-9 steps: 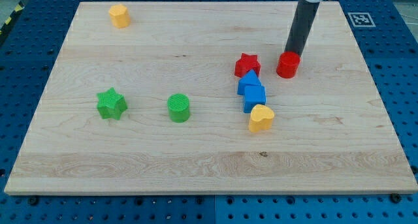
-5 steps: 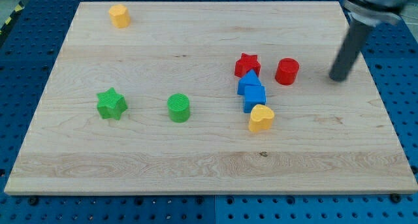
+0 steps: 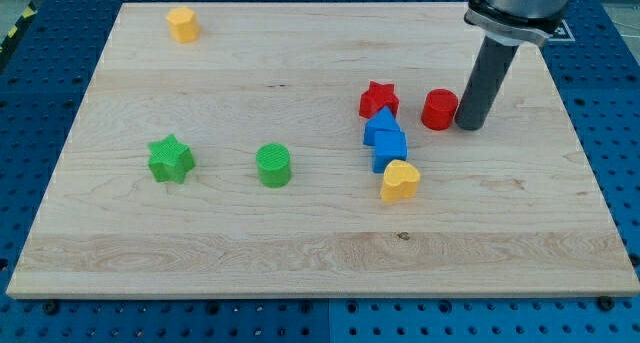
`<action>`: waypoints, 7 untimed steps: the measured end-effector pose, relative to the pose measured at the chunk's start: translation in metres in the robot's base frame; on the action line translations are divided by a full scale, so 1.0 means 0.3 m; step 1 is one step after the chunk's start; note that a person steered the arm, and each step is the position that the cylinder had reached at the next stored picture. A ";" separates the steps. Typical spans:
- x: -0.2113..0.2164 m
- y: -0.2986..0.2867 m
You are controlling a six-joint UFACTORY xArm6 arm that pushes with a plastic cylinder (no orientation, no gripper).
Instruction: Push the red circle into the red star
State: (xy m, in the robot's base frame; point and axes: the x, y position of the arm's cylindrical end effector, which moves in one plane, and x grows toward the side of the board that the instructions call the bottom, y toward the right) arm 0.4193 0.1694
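Nearest you, toward the view's bottom, a yellow heart (image 3: 399,181) touches 2 blue blocks (image 3: 385,140) stacked up toward the red star (image 3: 378,99). Your tip (image 3: 468,125) has no jaws; it stands just right of the red circle (image 3: 439,110), seemingly touching. Push off-centre and the circle could slip past the star, or shove it into the blue blocks. Nothing lies between them.

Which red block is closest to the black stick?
The red circle, right beside my tip on the view's left. The red star sits farther left.
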 end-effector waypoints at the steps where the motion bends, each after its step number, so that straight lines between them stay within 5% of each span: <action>1: -0.023 -0.021; 5: -0.079 -0.106; 7: -0.086 0.176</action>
State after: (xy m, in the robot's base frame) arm 0.3934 0.2220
